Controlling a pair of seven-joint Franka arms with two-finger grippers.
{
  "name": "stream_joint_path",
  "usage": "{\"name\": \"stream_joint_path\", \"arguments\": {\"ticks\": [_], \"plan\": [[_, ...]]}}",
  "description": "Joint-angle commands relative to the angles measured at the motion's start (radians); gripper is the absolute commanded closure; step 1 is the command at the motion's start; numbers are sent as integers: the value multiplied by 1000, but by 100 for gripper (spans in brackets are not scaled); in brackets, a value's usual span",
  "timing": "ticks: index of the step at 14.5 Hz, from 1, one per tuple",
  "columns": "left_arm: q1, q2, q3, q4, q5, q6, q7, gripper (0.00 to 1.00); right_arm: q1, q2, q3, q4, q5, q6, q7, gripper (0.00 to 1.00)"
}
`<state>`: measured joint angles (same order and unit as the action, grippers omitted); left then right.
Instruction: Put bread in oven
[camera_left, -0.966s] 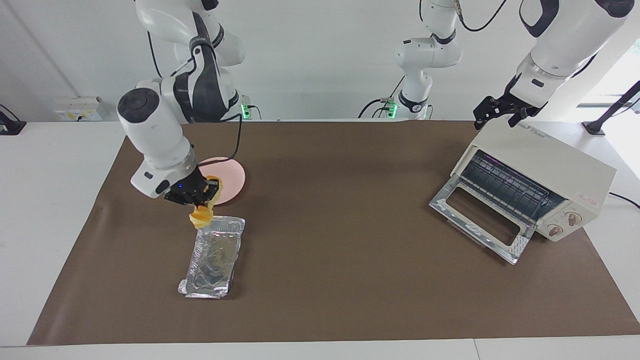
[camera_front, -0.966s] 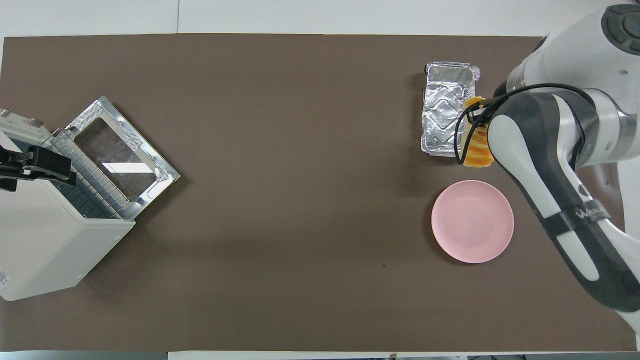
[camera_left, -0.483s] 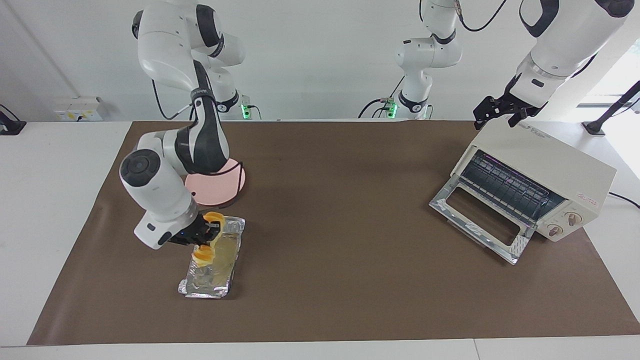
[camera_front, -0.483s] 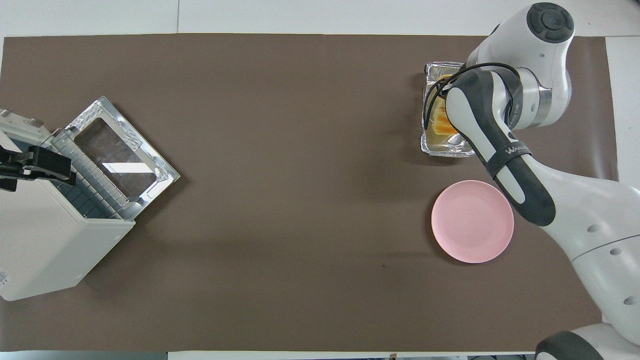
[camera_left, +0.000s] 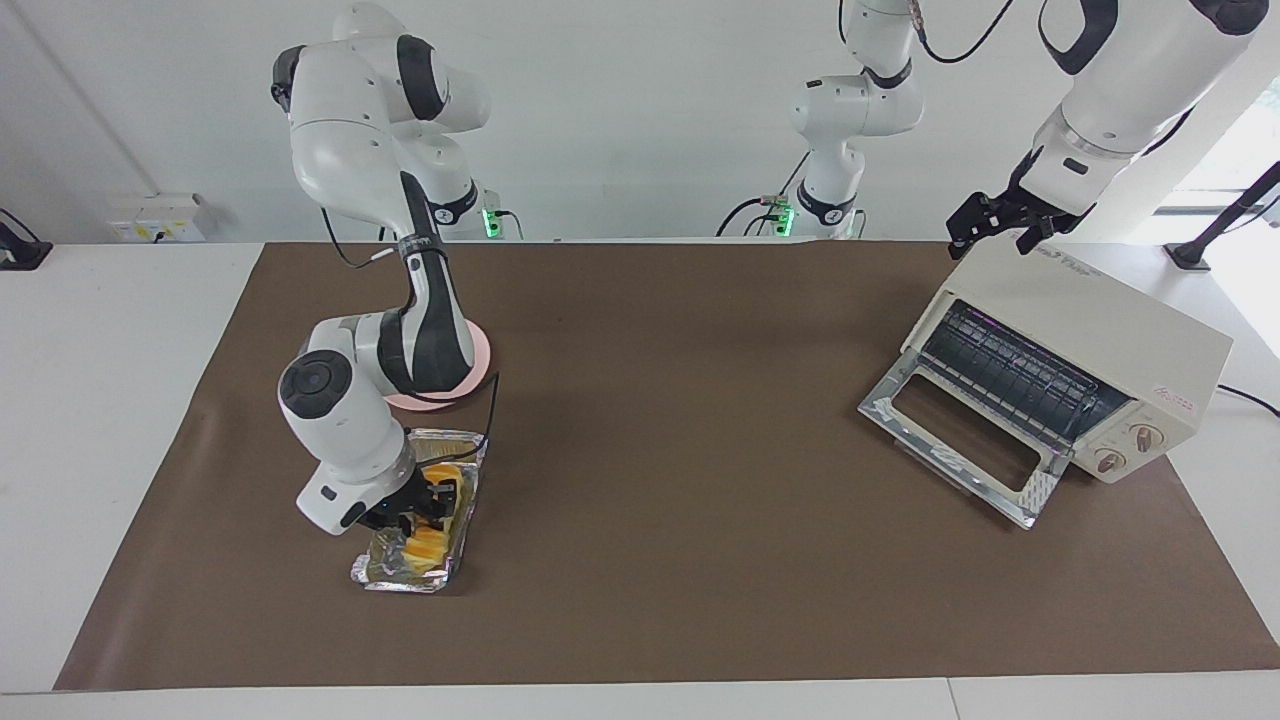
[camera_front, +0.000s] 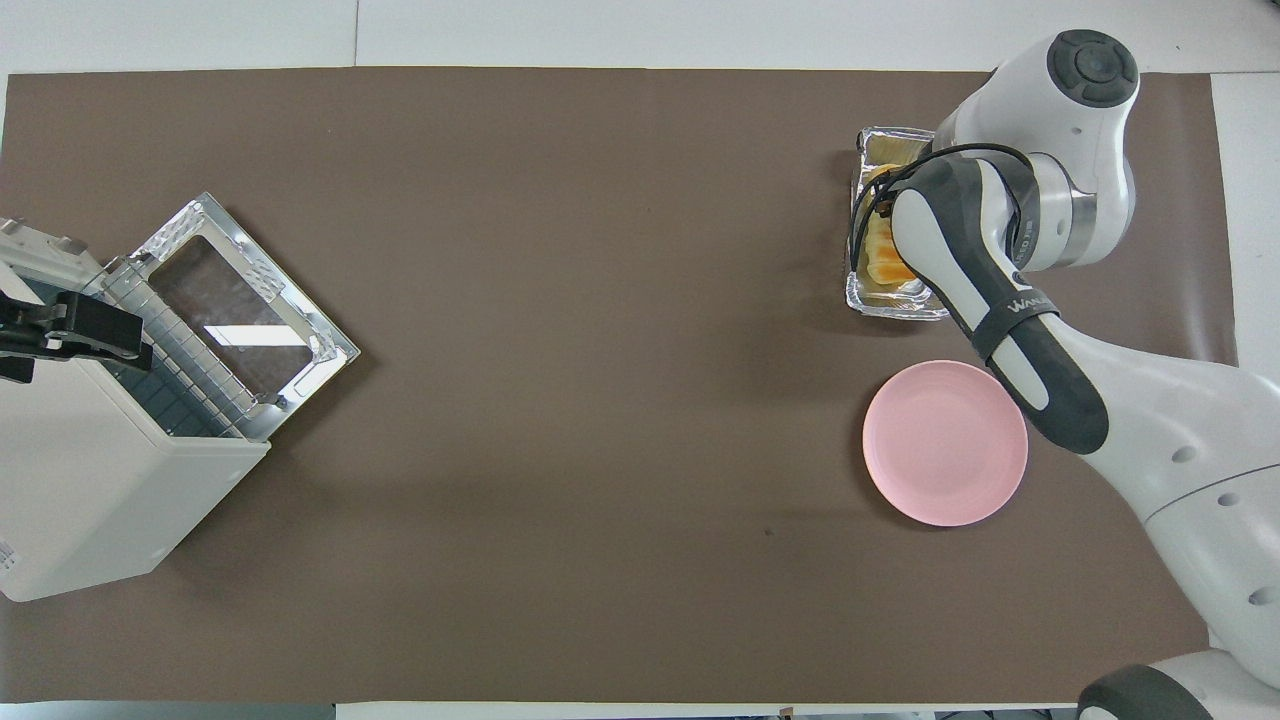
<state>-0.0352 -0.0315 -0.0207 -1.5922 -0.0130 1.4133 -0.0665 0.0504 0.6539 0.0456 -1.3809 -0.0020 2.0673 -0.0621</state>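
White arms (camera_left: 370, 120) with dark-grey joints and black cables.

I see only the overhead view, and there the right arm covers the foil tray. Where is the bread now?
Observer: The bread lies inside the foil tray, along its length.
Operator: And where is the right gripper?
Observer: The right gripper is down low over the bread, within the tray's rim. I cannot tell whether it touches.
Operator: Is anything on the oven's rack?
Observer: No, the wire rack inside the oven is bare.
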Motion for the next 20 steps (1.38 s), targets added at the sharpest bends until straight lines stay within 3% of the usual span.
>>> {"name": "stream_joint_path", "arguments": {"ticks": [1,2,3,5,6,9,10,11,12,16,20], "plan": [[-2,-27,5,-31,-9,12,4,0,-21,0,4,92,-13,-107,7,0],[-2,-27,5,-31,-9,12,4,0,-42,0,4,94,-15,-102,-14,2],[-2,-27,5,-31,-9,12,4,0,-50,1,4,91,-13,-96,-53,11],[-2,-27,5,-31,-9,12,4,0,-75,-2,4,74,-12,-53,-100,11],[-2,-27,5,-31,-9,12,4,0,-86,-5,4,28,-15,-11,-107,12],[-2,-27,5,-31,-9,12,4,0,-84,-48,2,-145,-15,164,-105,28],[-2,-27,5,-31,-9,12,4,0,-87,-59,2,-185,-15,201,-107,44],[-2,-27,5,-31,-9,12,4,0,-92,-66,4,-202,-15,212,-113,76],[-2,-27,5,-31,-9,12,4,0,-89,-66,2,-199,-15,205,-107,100],[-2,-27,5,-31,-9,12,4,0,-80,-69,2,-153,-13,139,-108,100],[-2,-27,5,-31,-9,12,4,0,-6,-65,5,59,-4,-190,-5,100]]}}
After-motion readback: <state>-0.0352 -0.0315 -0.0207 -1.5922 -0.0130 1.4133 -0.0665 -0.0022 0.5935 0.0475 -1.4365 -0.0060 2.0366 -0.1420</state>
